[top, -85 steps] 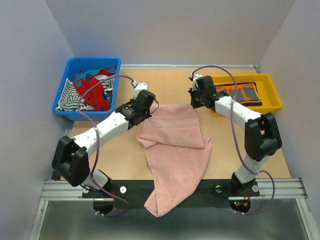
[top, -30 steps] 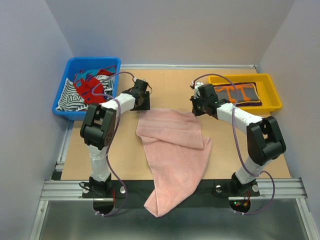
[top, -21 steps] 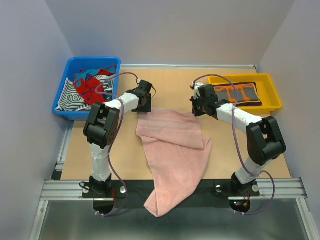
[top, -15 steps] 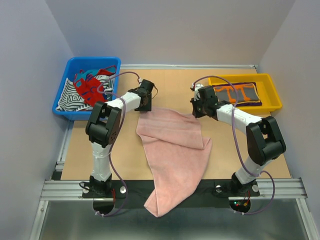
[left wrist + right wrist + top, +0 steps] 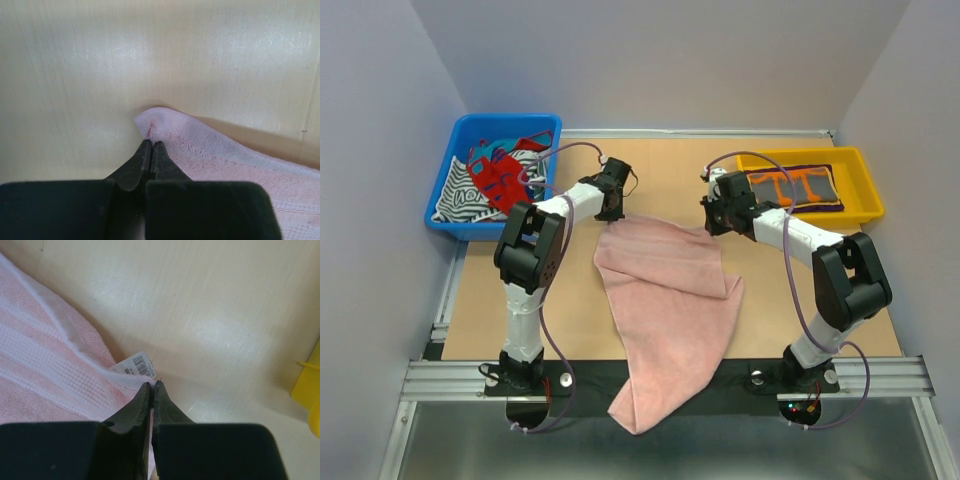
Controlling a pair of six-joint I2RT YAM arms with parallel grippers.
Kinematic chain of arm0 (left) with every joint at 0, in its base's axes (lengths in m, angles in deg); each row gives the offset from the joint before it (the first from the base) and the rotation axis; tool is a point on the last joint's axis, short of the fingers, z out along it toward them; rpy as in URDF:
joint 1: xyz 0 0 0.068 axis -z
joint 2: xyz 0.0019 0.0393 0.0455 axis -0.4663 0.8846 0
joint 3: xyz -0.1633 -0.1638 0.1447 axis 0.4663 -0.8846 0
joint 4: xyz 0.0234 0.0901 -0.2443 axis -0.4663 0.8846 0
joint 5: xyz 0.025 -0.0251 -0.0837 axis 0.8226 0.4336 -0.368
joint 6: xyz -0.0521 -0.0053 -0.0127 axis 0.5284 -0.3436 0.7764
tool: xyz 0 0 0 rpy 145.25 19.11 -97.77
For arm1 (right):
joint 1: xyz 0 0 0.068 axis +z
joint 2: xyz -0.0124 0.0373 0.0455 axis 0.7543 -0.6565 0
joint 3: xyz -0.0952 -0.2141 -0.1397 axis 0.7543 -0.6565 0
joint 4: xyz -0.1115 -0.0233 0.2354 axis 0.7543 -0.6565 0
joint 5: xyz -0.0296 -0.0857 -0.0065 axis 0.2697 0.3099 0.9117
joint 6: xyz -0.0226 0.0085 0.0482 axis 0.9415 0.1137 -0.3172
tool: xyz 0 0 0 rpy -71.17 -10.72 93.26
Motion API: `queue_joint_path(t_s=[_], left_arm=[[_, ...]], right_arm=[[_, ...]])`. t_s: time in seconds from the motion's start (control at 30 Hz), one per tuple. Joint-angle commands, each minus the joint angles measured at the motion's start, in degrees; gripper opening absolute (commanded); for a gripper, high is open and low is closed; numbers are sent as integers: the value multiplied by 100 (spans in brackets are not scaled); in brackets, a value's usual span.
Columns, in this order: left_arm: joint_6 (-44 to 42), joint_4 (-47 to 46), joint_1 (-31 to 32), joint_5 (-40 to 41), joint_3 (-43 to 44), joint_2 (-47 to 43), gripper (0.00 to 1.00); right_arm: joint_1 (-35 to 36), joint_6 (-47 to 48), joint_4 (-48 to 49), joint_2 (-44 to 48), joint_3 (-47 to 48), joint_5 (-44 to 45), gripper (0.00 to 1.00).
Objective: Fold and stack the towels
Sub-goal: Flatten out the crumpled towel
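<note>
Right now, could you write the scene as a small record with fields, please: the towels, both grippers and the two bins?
pink towel: partly folded on table, near end hanging over the front edge
left gripper: shut on the towel's far left corner
right gripper: shut on its far right corner, beside the label
yellow tray: holds grey-and-orange towel
blue bin: holds red and striped cloths

The tag on the pink towel (barcode) is unreadably small.
</note>
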Motion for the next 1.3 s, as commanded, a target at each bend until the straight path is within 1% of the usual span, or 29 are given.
queue_joint_path(t_s=[0.0, 0.03, 0.07, 0.13, 0.2, 0.23, 0.27, 0.3, 0.4, 0.43, 0.5, 0.53, 0.6, 0.63, 0.67, 0.77, 0.8, 0.93, 1.07, 1.13, 1.17, 1.27], left_arm=[[-207, 641, -58, 517, 49, -287, 0], [-242, 668, -58, 519, 146, -410, 0], [-312, 694, -58, 797, 251, -655, 0], [-418, 799, -66, 1054, 699, -884, 0], [-593, 861, -66, 1406, 1067, -1183, 0], [-664, 931, -66, 1572, 1478, -1254, 0], [-751, 949, -66, 1643, 1700, -1333, 0], [-918, 940, -66, 1705, 2129, -1464, 0], [-1182, 844, -66, 1811, 2772, -1702, 0], [-1331, 765, -66, 1828, 3210, -1755, 0], [-1463, 651, -66, 1811, 3590, -1913, 0], [-1560, 494, -66, 1759, 3888, -2001, 0], [-1692, 256, -58, 1645, 4127, -2272, 0], [-1693, -50, -49, 1522, 4137, -2396, 0], [-1962, -201, -23, 1443, 4137, -2519, 0], [-2245, -597, 135, 1302, 4111, -2959, 0], [-2447, -685, 179, 1293, 4084, -3186, 0], [-2782, -1036, 390, 1047, 3786, -3802, 0], [-3063, -1151, 715, 758, 3636, -4470, 0], [-3142, -1143, 925, 625, 3671, -4655, 0], [-3178, -1125, 996, 442, 3688, -4752, 0], [-3143, -1081, 1076, -33, 3759, -5086, 0]], right_arm=[[33, 281, 265, 172, 371, 230, 1], [24, 282, 256, 181, 450, 413, 1], [24, 360, 247, 181, 660, 563, 0], [7, 457, 247, 199, 924, 687, 0], [-28, 598, 247, 199, 1416, 871, 0], [-72, 685, 256, 199, 1600, 994, 0], [-90, 730, 256, 190, 1776, 1039, 1], [-142, 774, 256, 173, 2213, 1065, 1], [-187, 1037, 256, 41, 2927, 1162, 0], [-213, 1186, 256, -12, 3434, 1214, 1], [-231, 1301, 256, -82, 3885, 1250, 1], [-248, 1397, 265, -143, 4331, 1285, 0], [-266, 1494, 256, -179, 4729, 1294, 0], [-274, 1573, 256, -170, 5027, 1276, 1], [-275, 1617, 256, -162, 5187, 1242, 1], [-275, 1767, 265, 4, 5521, 1058, 0], [-275, 1785, 274, 58, 5557, 1004, 0], [-266, 1872, 317, 532, 5566, 732, 0], [-275, 1934, 370, 1207, 5487, 319, 1], [-275, 1987, 370, 1419, 5470, 301, 0], [-275, 2022, 370, 1525, 5469, 57, 1], [-275, 2083, 379, 1938, 5504, -130, 1]])
